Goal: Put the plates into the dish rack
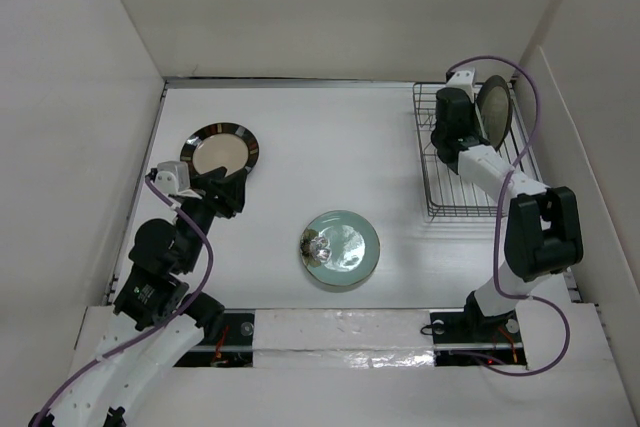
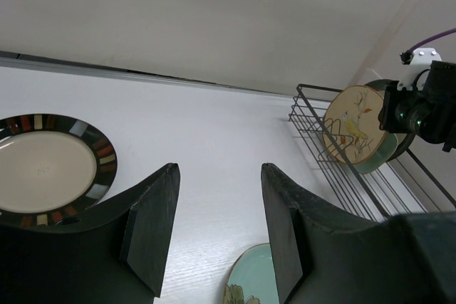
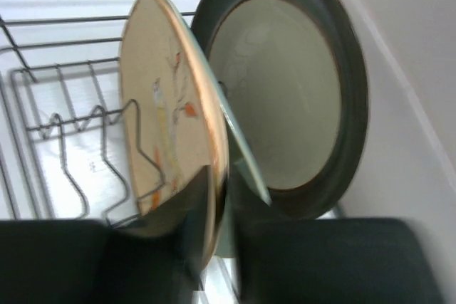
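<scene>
The dark wire dish rack stands at the right. In the right wrist view three plates stand on edge in it: a cream floral plate, a pale green plate behind it, and a cream plate with a dark rim at the far end. My right gripper is shut on the floral plate's lower rim; from above it is at the rack's far end. A striped-rim plate and a round celadon plate lie flat on the table. My left gripper is open and empty, high above the table.
White walls enclose the table on the left, back and right, and the rack sits close to the right wall. The rack's near prongs hold nothing. The celadon plate shows under the left gripper's right finger.
</scene>
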`<move>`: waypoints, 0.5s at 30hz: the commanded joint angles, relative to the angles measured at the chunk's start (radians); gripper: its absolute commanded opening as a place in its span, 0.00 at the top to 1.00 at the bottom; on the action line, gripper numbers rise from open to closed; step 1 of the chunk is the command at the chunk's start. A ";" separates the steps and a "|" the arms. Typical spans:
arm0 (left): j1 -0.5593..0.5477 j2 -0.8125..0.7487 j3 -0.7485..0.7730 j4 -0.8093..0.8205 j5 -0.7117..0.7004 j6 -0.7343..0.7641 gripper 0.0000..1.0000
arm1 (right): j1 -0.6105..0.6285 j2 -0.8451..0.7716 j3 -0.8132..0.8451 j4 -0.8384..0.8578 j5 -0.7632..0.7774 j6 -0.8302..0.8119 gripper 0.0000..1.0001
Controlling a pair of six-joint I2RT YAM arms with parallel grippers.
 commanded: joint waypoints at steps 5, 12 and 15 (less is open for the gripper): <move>0.003 0.019 -0.011 0.050 -0.003 0.000 0.53 | -0.022 -0.054 0.076 -0.085 -0.082 0.200 0.47; 0.003 0.038 -0.010 0.047 -0.014 0.003 0.54 | -0.006 -0.173 0.100 -0.157 -0.158 0.292 0.39; 0.003 0.044 -0.004 0.046 -0.004 0.003 0.54 | 0.066 -0.247 0.049 -0.154 -0.204 0.329 0.39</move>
